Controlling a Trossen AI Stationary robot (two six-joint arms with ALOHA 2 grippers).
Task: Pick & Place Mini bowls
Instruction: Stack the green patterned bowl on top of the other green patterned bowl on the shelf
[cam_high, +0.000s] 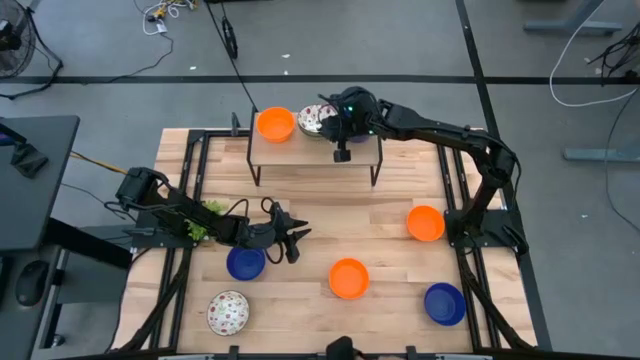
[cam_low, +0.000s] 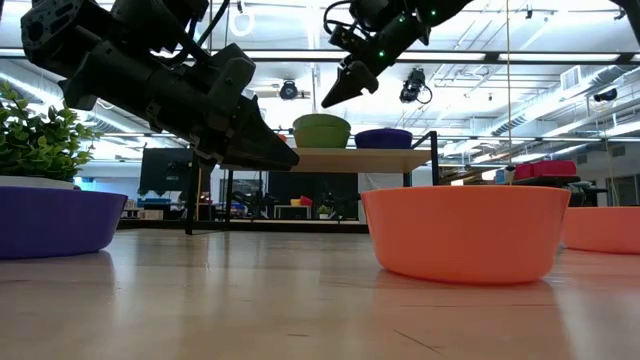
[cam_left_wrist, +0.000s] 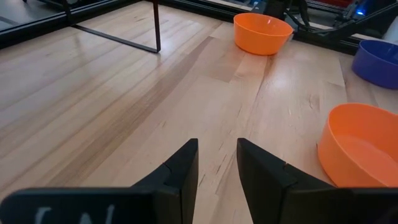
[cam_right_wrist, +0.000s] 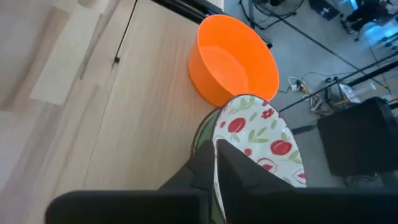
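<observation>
On the raised shelf (cam_high: 315, 150), right pincer (cam_right_wrist: 216, 163) pinches shut on the speckled bowl (cam_right_wrist: 258, 140) rim beside an orange bowl (cam_right_wrist: 236, 59); release squarely; left pincer (cam_left_wrist: 217, 165) part-open, empty.

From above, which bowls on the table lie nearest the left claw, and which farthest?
From the left claw:
1. Blue bowl, right beside it.
2. Orange bowl, mid-table.
3. Orange bowl by the right arm.
4. Blue bowl in the right corner.

Left fingers (cam_left_wrist: 214, 171) apart, right fingers (cam_right_wrist: 214, 163) together
</observation>
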